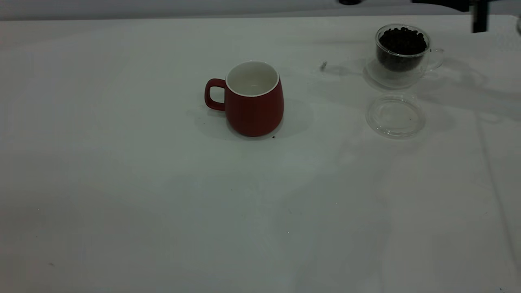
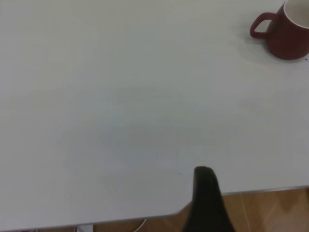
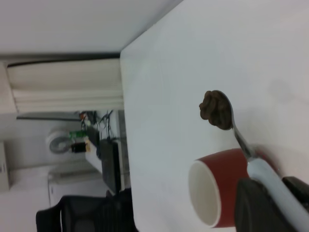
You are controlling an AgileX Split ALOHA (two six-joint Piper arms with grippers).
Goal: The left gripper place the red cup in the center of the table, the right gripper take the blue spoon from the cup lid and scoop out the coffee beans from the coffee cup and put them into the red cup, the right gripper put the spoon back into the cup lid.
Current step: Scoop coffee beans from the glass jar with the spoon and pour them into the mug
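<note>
The white table (image 1: 122, 183) carries the red cup (image 1: 253, 99) near its centre, upright and seemingly empty, so the left arm's step looks done; the left gripper (image 2: 206, 200) sits back near the table's edge, well apart from the cup, and its fingers are parted. The glass coffee cup (image 1: 402, 51) stands at the far right, full of beans, with the clear cup lid (image 1: 395, 115) just in front of it, bare. The right gripper (image 3: 270, 203) grasps the blue spoon (image 3: 263, 174), its bowl heaped with coffee beans (image 3: 216, 109); tipping them into the red cup and returning the spoon remain.
</note>
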